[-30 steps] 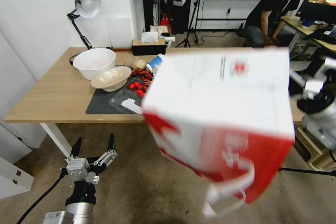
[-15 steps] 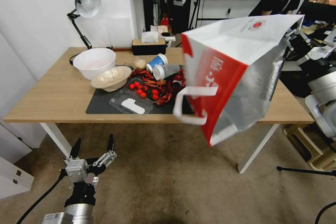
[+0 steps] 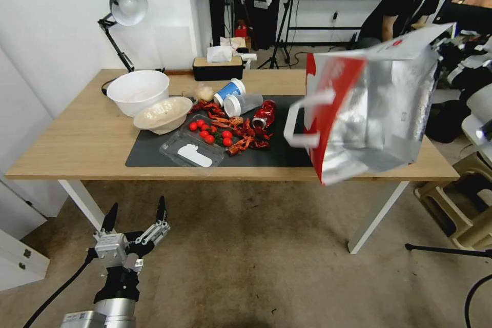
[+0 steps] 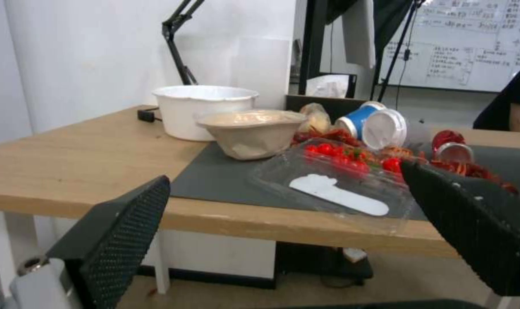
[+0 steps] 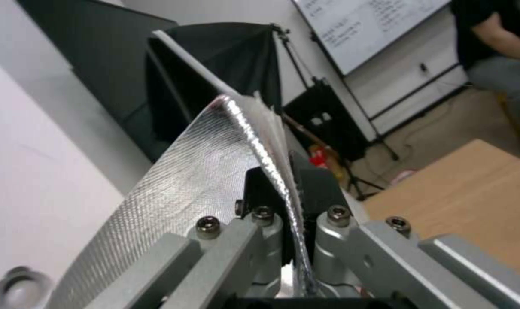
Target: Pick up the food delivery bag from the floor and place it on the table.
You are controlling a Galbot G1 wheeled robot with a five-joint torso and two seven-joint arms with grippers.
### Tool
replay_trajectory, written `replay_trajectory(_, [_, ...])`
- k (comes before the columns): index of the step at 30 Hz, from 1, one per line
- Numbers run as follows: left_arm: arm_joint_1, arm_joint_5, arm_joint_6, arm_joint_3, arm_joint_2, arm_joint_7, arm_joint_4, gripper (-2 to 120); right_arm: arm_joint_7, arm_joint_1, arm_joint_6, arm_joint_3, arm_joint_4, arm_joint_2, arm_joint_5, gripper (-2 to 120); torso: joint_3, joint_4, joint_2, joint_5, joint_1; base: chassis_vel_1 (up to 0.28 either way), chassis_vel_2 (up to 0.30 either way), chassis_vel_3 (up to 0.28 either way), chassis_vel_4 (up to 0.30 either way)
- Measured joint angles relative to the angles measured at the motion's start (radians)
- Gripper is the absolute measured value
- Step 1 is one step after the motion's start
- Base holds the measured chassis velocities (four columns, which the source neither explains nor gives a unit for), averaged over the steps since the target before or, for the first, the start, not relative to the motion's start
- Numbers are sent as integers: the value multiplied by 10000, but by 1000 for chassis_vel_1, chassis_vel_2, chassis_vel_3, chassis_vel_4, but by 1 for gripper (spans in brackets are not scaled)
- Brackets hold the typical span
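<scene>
- At the far left we see the left gripper [image 3: 136,214] parked low over the floor [image 3: 256,266], in front of the table's near left leg; its two dark fingers [image 4: 120,234] stand spread wide apart with nothing between them.
- Above it runs the table [image 3: 77,138], a light-wood top on white angled legs. A desk lamp [image 3: 123,7] stands at its back left corner.
- Next comes a white bowl [image 3: 137,91] and, just in front of it, a pale paper bowl [image 3: 163,114] resting at the left edge of the dark grey mat [image 3: 148,151].
- On the mat lie a clear plastic tray [image 3: 190,151] with a white label, cherry tomatoes [image 3: 205,133] and a scatter of red crayfish [image 3: 241,136].
- Behind these lie a tipped blue-and-white cup [image 3: 226,91], a tipped clear cup [image 3: 242,104] and a red can [image 3: 262,114] on its side; a dark tissue box [image 3: 218,67] sits at the back edge.
- Further right the food delivery bag [image 3: 374,113] hangs in the air over the right part of the table, tilted, its red side panel and white handle [image 3: 302,125] facing the mat and its silver foil lining towards us.
- At the far right the right gripper [image 5: 291,214] is clamped on the bag's foil-lined top edge, the sheet pinched between its fingers at the bag's upper right corner.
</scene>
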Motion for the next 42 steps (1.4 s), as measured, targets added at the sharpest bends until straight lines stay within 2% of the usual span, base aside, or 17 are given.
replay_trajectory(1, [0,0,0,0,0,0,0,100,0,0,0,0,0,0,0,0,0,0,0,0,0,0,0,0,0])
replay_trajectory(3, [9,-35,-2,15,0,26,1,100,989,225,-856,-16,-216,-135,750,0,-1,1,-1,0,-1,0,0,0,0])
replay_trajectory(14, [148,-93,4,6,0,130,-160,100,2674,1160,-1492,-429,-740,-533,593,0,-4,1,-7,0,-2,0,0,0,0])
replay_trajectory(23, [298,-159,11,32,0,184,-314,100,3516,1477,-1774,-619,-949,-624,700,0,-5,0,-8,0,-3,0,0,0,0])
replay_trajectory(36, [297,-82,-35,42,0,217,-277,100,3745,1516,-1772,-754,-1263,-491,683,0,-6,1,-9,0,-4,0,0,0,0])
replay_trajectory(40, [296,-8,-93,83,0,225,-229,100,3679,1633,-1719,-856,-1384,-497,556,15,-6,0,-9,0,-4,0,0,0,0])
replay_trajectory(41, [296,-8,-93,83,0,225,-229,100,3679,1633,-1719,-856,-1384,-497,556,15,-6,0,-9,0,-4,0,0,0,0])
replay_trajectory(42, [295,-4,-105,84,0,226,-216,100,3679,1724,-1697,-919,-1404,-491,523,22,-6,1,-9,0,-4,0,0,0,0])
